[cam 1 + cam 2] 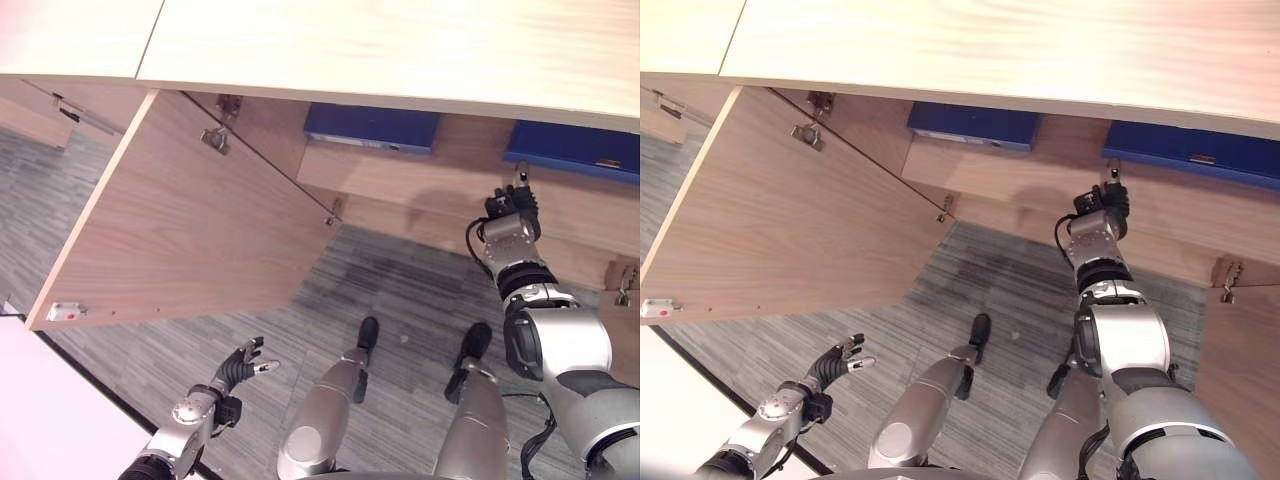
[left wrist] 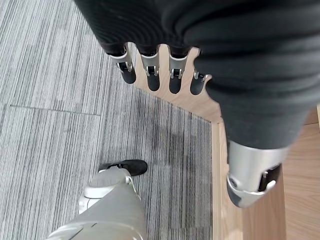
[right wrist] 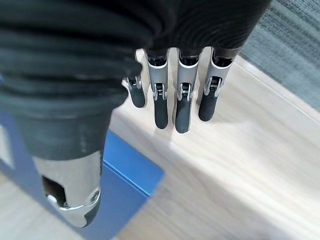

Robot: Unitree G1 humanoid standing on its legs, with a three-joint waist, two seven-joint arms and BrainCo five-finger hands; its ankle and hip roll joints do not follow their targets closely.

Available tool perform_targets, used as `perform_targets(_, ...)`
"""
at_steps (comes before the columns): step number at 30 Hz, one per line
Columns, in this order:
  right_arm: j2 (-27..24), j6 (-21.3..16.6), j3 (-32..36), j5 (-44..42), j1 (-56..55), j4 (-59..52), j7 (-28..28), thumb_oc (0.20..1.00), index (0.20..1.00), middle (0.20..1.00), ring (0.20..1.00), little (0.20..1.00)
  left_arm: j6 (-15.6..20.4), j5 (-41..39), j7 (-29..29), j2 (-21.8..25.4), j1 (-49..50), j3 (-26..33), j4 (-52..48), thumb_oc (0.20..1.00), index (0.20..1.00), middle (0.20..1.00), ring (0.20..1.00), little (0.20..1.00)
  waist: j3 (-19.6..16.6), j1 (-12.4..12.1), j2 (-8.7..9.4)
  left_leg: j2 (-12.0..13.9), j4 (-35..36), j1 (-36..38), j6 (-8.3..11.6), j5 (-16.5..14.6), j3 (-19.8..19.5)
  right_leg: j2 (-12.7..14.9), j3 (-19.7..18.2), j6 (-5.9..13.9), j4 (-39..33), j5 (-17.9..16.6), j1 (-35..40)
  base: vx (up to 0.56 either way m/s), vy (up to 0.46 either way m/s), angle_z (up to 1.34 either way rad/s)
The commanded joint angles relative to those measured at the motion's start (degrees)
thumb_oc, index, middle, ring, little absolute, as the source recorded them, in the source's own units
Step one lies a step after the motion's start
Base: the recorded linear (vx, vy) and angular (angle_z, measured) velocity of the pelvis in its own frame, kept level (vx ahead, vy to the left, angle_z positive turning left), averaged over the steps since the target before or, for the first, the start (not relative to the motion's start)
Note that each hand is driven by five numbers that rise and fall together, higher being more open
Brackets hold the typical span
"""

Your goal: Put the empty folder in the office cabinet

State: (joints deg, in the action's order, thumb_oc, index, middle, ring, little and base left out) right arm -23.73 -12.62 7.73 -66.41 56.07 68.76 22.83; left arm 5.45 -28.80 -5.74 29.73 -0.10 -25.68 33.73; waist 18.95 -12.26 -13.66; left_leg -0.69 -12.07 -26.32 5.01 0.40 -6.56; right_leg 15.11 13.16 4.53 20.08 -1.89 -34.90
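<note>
Blue folders lie flat on a shelf inside the office cabinet [image 1: 420, 190], one folder [image 1: 372, 127] toward the middle and a second folder [image 1: 572, 150] to the right, under the light wood top [image 1: 400, 45]. Reaching up to the shelf edge just below the second folder, the right robot hand [image 1: 514, 205] has its fingers [image 3: 182, 107] straight and released, grasping nothing. The cabinet door [image 1: 180, 220] stands swung open at left. Low over the grey carpet [image 1: 400, 290], the left robot hand [image 1: 240, 366] hangs relaxed and empty.
</note>
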Motion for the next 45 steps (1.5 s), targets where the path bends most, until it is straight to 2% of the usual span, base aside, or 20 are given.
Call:
perform_targets(1, -2.1, -2.5, 0.3, -2.7, 0.4, 0.4, -2.1, 1.0, 1.0, 1.0, 1.0, 1.0, 1.9, -0.9, -0.3, 3.6, 0.0, 2.3, 1.5, 1.0, 1.0, 1.0, 1.0, 1.0, 0.8, -1.2, 0.17, 0.9, 5.7, -0.9, 1.06, 1.5, 1.2, 0.5, -2.3, 5.09, 6.3, 11.1, 6.4, 0.0, 0.0, 0.0)
perform_targets(5, -8.3, 0.0, 0.9, -2.8, -1.1, 4.3, -4.6, 1.0, 1.0, 1.0, 1.0, 1.0, 1.7, -0.6, -1.9, 3.8, 0.9, 3.5, 3.5, 1.0, 1.0, 1.0, 1.0, 1.0, 0.1, -0.9, 0.94, 1.2, 6.7, -0.3, 1.31, 2.1, 1.6, 0.4, -2.2, 5.21, 3.8, 10.2, 7.6, 0.0, 0.005, -0.03)
perform_targets(8, -11.1, 1.3, 1.1, -1.4, -3.1, 7.1, -6.6, 1.0, 1.0, 1.0, 1.0, 1.0, 1.7, -0.4, -2.8, 3.7, 1.3, 3.9, 3.5, 1.0, 1.0, 1.0, 1.0, 1.0, -0.3, -1.1, 0.81, 1.2, 7.2, 0.3, 1.37, 2.4, 1.4, 0.6, -1.9, 5.36, 3.1, 10.0, 8.7, 0.0, 0.004, -0.02)
perform_targets(9, -12.0, 1.5, 0.5, 1.0, -4.4, 7.2, -7.0, 0.407, 0.407, 0.407, 0.407, 0.407, 1.7, -0.1, -3.3, 3.7, 1.4, 4.4, 3.6, 1.0, 1.0, 1.0, 1.0, 1.0, -0.4, -1.1, 0.93, 1.2, 7.3, 0.5, 1.38, 2.5, 1.4, 0.7, -1.8, 5.45, 2.8, 9.9, 9.1, 0.0, 0.0, 0.0)
perform_targets(10, -12.3, 1.4, 0.7, 2.5, -5.7, 7.0, -7.2, 0.2, 0.2, 0.2, 0.2, 0.2, 1.8, 0.1, -3.5, 3.5, 1.4, 4.9, 3.7, 1.0, 1.0, 1.0, 1.0, 1.0, -0.4, -1.1, 0.96, 1.2, 7.3, 0.6, 1.35, 2.5, 1.3, 0.7, -1.8, 5.46, 2.5, 9.8, 9.4, 0.0, 0.0, 0.0)
perform_targets(11, -12.3, 1.4, 0.8, 2.7, -5.9, 6.8, -7.2, 0.2, 0.2, 0.2, 0.2, 0.2, 1.8, 0.1, -3.5, 3.6, 1.4, 4.8, 3.7, 1.0, 1.0, 1.0, 1.0, 1.0, -0.4, -1.1, 0.93, 1.2, 7.3, 0.7, 1.35, 2.5, 1.2, 0.7, -1.7, 5.47, 2.4, 9.8, 9.5, 0.0, 0.0, 0.0)
perform_targets(14, -13.1, 2.3, -0.8, 12.2, -10.4, 5.7, -7.4, 0.2, 0.2, 0.2, 0.2, 0.2, 2.4, 1.3, -4.0, 2.9, 1.2, 6.1, 4.8, 1.0, 1.0, 1.0, 1.0, 1.0, -0.4, -0.9, 1.42, 1.3, 6.9, 0.8, 1.43, 2.5, 1.1, 0.8, -1.5, 5.48, 1.9, 9.4, 10.3, 0.0, 0.0, 0.0)
perform_targets(15, -13.1, 2.3, -0.7, 12.4, -10.5, 5.6, -7.3, 0.2, 0.2, 0.2, 0.2, 0.2, 2.4, 1.3, -4.0, 2.8, 1.2, 6.1, 4.8, 1.0, 1.0, 1.0, 1.0, 1.0, -0.4, -0.9, 1.38, 1.2, 6.9, 0.8, 1.43, 2.4, 1.0, 0.8, -1.5, 5.49, 1.9, 9.4, 10.4, 0.0, 0.0, 0.0)
perform_targets(16, -14.8, 3.8, -5.5, 26.9, -13.4, 4.1, -6.1, 0.2, 0.2, 0.2, 0.2, 0.2, 2.8, 2.4, -4.3, 2.3, 1.3, 6.9, 6.1, 1.0, 1.0, 1.0, 1.0, 1.0, -0.4, -0.8, 2.25, 1.4, 6.6, 0.8, 1.41, 2.5, 0.9, 0.6, -1.2, 5.44, 1.3, 9.0, 11.1, 0.0, 0.0, 0.0)
perform_targets(17, -15.3, 4.1, -7.0, 31.2, -14.3, 3.3, -5.5, 0.2, 0.2, 0.2, 0.2, 0.2, 3.1, 2.7, -4.3, 2.2, 1.5, 7.1, 6.4, 1.0, 1.0, 1.0, 1.0, 1.0, -0.5, -0.8, 2.51, 1.4, 6.5, 0.8, 1.4, 2.5, 0.8, 0.5, -1.1, 5.43, 1.1, 8.8, 11.4, 0.0, 0.0, 0.0)
perform_targets(18, -15.9, 4.6, -8.6, 35.3, -15.1, 2.4, -5.2, 0.2, 0.2, 0.2, 0.2, 0.2, 3.2, 3.0, -4.5, 2.1, 1.7, 7.3, 6.5, 1.0, 1.0, 1.0, 1.0, 1.0, -0.4, -0.7, 2.73, 1.5, 6.3, 0.8, 1.39, 2.6, 0.6, 0.5, -1.0, 5.43, 0.9, 8.6, 11.5, 0.0, -0.01, 0.04)
perform_targets(19, -15.9, 4.6, -8.6, 35.4, -15.1, 2.3, -5.2, 0.2, 0.2, 0.2, 0.2, 0.2, 3.2, 3.1, -4.5, 2.1, 1.8, 7.3, 6.5, 1.0, 1.0, 1.0, 1.0, 1.0, -0.4, -0.7, 2.7, 1.5, 6.3, 0.8, 1.39, 2.6, 0.6, 0.5, -0.9, 5.43, 0.9, 8.6, 11.6, 0.0, 0.001, 0.1)
perform_targets(23, -17.9, 3.9, -11.9, 46.0, -17.8, -3.6, -3.7, 0.2, 0.2, 0.2, 0.2, 0.2, 3.9, 4.4, -5.0, 1.3, 2.6, 8.1, 7.4, 1.0, 1.0, 1.0, 1.0, 1.0, -0.5, 0.0, 4.22, 1.8, 6.0, 0.8, 1.35, 2.6, 0.3, 0.0, -0.6, 5.3, 0.3, 8.1, 12.2, 0.01, -0.001, 0.04)
perform_targets(28, -20.1, 3.2, -13.2, 51.9, -19.2, -8.9, -2.6, 0.2, 0.2, 0.2, 0.2, 0.2, 4.2, 4.4, -5.2, 0.7, 3.3, 8.9, 7.6, 1.0, 1.0, 1.0, 1.0, 1.0, -0.4, 0.4, 5.07, 2.0, 5.6, 0.8, 1.37, 2.5, 0.1, -0.2, -0.7, 5.25, 0.2, 8.1, 12.3, 0.0, 0.0, 0.0)
perform_targets(35, -25.4, 5.7, -18.8, 65.8, -16.5, -10.3, -0.2, 0.2, 0.2, 0.2, 0.2, 0.2, 4.6, 4.7, -5.7, 0.2, 4.2, 9.6, 8.6, 1.0, 1.0, 1.0, 1.0, 1.0, -0.3, 0.7, 5.56, 2.3, 5.3, 0.4, 1.42, 2.5, 0.2, -0.8, -1.3, 4.89, 0.4, 8.2, 11.8, 0.0, 0.0, 0.0)
perform_targets(42, -27.7, 6.5, -22.2, 67.3, -12.4, -7.1, -0.6, 0.2, 0.2, 0.2, 0.2, 0.2, 5.0, 4.1, -6.1, 0.8, 5.0, 9.2, 7.6, 1.0, 1.0, 1.0, 1.0, 1.0, -0.1, 0.2, 5.08, 2.4, 5.1, 0.3, 1.64, 2.8, 0.0, -1.1, -1.5, 4.72, 1.0, 8.5, 11.5, 0.0, 0.0, 0.0)
perform_targets(45, -29.1, 6.9, -26.1, 67.1, -8.2, -3.1, -2.2, 0.2, 0.2, 0.2, 0.2, 0.2, 4.9, 3.5, -6.6, 1.4, 5.2, 7.8, 6.8, 1.0, 1.0, 1.0, 1.0, 1.0, 0.4, -0.4, 4.1, 2.4, 5.0, 0.0, 1.84, 3.1, -0.1, -1.0, -1.6, 4.68, 1.4, 8.7, 11.0, -0.01, -0.003, -0.01)
